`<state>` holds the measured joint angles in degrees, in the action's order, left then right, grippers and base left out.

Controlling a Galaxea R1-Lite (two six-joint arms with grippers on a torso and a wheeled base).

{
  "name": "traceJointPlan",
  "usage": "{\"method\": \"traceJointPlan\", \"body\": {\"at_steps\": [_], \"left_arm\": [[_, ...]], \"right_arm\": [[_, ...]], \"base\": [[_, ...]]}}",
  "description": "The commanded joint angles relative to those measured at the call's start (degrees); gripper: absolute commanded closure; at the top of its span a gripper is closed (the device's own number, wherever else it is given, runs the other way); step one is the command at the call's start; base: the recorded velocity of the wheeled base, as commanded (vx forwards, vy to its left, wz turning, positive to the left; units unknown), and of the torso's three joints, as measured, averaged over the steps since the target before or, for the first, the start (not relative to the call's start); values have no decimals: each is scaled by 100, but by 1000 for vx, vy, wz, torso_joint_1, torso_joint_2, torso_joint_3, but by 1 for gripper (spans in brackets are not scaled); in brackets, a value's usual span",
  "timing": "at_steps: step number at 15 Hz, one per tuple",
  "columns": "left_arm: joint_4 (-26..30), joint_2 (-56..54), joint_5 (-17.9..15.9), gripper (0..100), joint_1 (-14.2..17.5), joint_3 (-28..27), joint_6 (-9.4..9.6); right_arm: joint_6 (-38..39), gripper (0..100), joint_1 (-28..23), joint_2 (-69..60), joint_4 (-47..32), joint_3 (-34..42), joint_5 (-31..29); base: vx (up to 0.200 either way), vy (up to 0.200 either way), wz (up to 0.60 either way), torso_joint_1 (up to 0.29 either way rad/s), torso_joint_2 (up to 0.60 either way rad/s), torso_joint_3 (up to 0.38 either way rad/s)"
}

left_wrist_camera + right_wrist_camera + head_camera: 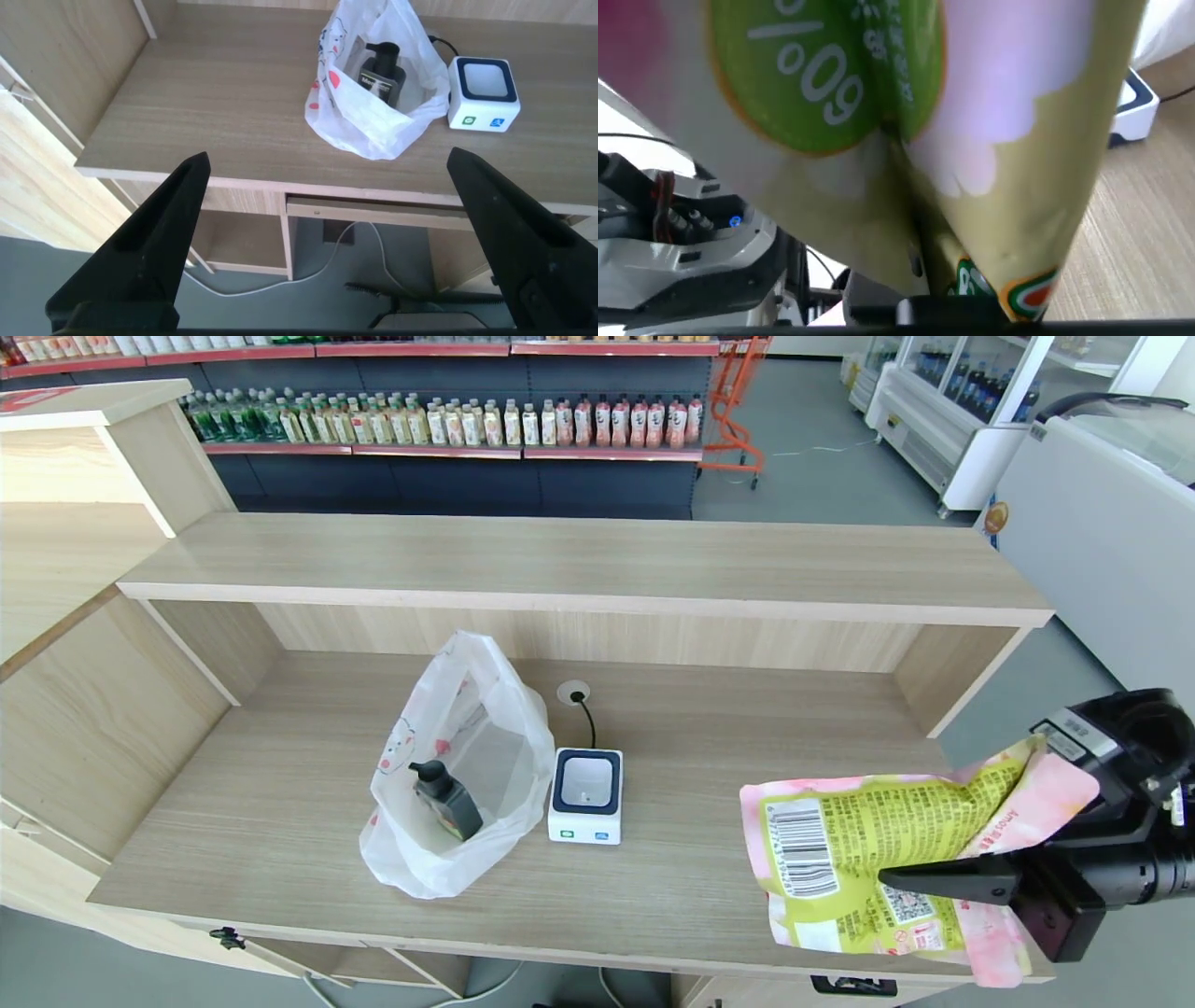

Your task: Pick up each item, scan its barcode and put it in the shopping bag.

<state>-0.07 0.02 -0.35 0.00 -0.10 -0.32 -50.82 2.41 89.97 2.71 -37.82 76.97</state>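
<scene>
Pink-and-lime crinkled snack pouch (859, 831), barcode (801, 847) upward, pinched in right gripper (901, 879).

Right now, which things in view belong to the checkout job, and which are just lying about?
Job: snack packet in the right gripper; scanner; shopping bag, pump bottle already inside.
Just about: shelved drink bottles; orange rack; chest freezer.

Wooden counter (747, 728) – drink shelves (448, 425) behind, grey floor (822, 457), freezers (1102, 513) at right.
</scene>
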Motion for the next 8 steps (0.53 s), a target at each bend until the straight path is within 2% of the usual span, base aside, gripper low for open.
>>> {"method": "traceJointPlan", "body": {"at_steps": [1,4,8], "left_arm": [[-1,-2,0,0,0,1,-3],[-1,-2,0,0,0,1,-3],[-1,-2,0,0,0,1,-3]], "right_arm": [[-323,100,14,-76,2,125,99],[-938,100,145,-137,2,310,169],[-1009,100,655,-339,2,574,108]], "base": [[0,0,0,0,0,0],[0,0,0,0,0,0],[0,0,0,0,0,0]]}}
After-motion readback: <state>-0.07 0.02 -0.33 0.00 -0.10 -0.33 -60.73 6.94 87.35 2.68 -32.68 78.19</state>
